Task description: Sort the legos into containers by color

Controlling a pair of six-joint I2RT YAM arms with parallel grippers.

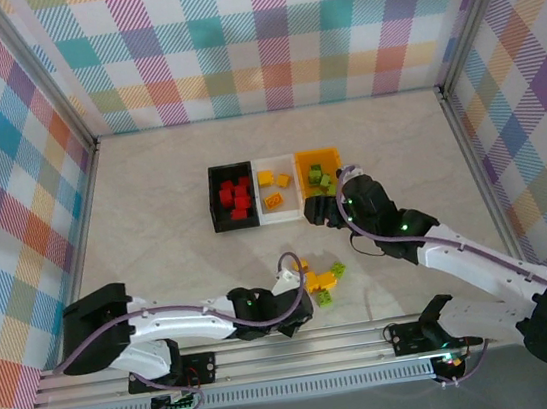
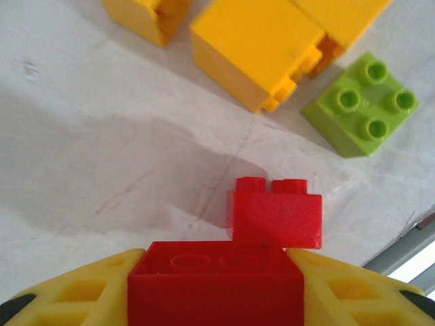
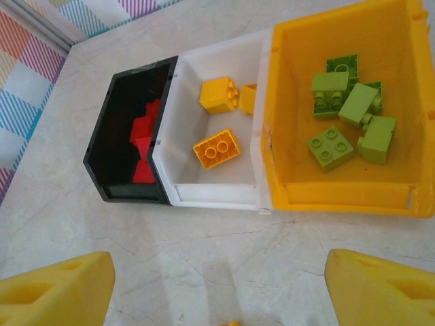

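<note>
My left gripper (image 2: pixel 216 295) is shut on a red lego (image 2: pixel 216 282), its yellow fingers (image 2: pixel 81 292) pressed against both sides; another red lego (image 2: pixel 275 212) lies loose on the table just past it. Just beyond lie loose yellow legos (image 2: pixel 255 47) and a green lego (image 2: pixel 360 102). From above, the left gripper (image 1: pixel 302 300) is low at the loose pile (image 1: pixel 321 281). My right gripper (image 3: pixel 217 292) hangs open and empty over bare table before the containers: the black bin (image 3: pixel 129 193) with red legos, the white bin (image 3: pixel 214 193) with yellow ones, the orange bin (image 3: pixel 346 197) with green ones.
The three bins stand side by side mid-table (image 1: pixel 214 200). The metal rail (image 1: pixel 273 351) carrying the arm bases runs along the near edge. Checkered walls enclose the table on three sides. Open marble surface lies left and behind the bins.
</note>
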